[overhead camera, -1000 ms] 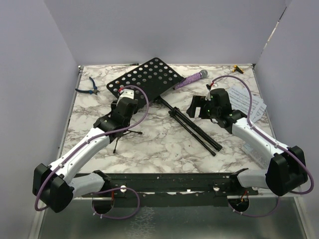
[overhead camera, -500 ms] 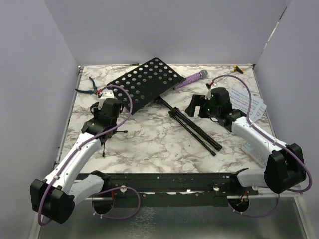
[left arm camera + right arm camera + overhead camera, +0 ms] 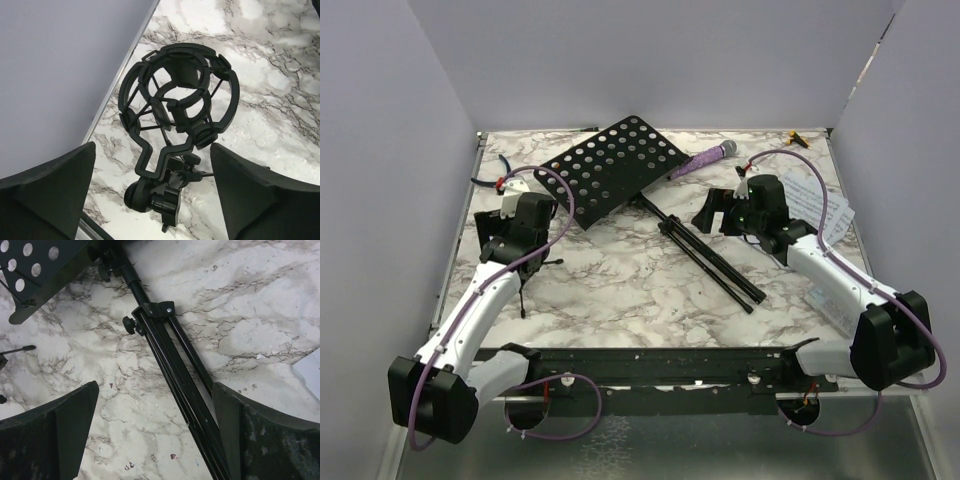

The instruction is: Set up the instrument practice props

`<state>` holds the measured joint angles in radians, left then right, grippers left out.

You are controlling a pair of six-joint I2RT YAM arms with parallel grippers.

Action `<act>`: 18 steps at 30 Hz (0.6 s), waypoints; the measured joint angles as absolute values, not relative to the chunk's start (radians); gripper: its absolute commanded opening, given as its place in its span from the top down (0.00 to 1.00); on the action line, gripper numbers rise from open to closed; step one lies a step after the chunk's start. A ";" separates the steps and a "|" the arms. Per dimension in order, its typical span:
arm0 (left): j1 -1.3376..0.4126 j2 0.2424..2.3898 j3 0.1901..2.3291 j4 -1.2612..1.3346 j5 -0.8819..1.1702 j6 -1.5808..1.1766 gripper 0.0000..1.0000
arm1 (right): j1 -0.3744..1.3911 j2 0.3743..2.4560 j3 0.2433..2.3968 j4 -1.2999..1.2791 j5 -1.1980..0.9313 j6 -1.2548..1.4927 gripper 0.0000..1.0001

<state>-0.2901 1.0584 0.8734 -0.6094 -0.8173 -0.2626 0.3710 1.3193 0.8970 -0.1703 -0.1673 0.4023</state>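
The small black mic stand (image 3: 524, 292) stands near the table's left edge, its round cage holder (image 3: 177, 97) facing up. My left gripper (image 3: 506, 244) hovers over it, open, fingers (image 3: 47, 187) wide on either side of the stand's knob without touching. The tall music stand lies flat, with its perforated desk (image 3: 610, 165) at the back and its folded legs (image 3: 712, 262) running toward the front. My right gripper (image 3: 708, 212) is open above those legs (image 3: 172, 375), holding nothing. The purple microphone (image 3: 705, 158) lies beside the desk. White sheet-music pages (image 3: 823, 207) lie at the right, partly under my right arm.
Blue-handled pliers (image 3: 498, 176) lie at the back left near the wall. A small yellow object (image 3: 795, 138) sits in the back right corner. The table's metal left edge (image 3: 117, 75) runs close to the mic stand.
My left arm carried the mic stand leftward, then opened its jaws and let it go. The right gripper barely shifted and stayed open.
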 measured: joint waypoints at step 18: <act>-0.289 0.875 1.056 -0.445 -0.478 -0.219 0.01 | 0.371 1.292 0.870 -0.159 -0.179 0.404 0.00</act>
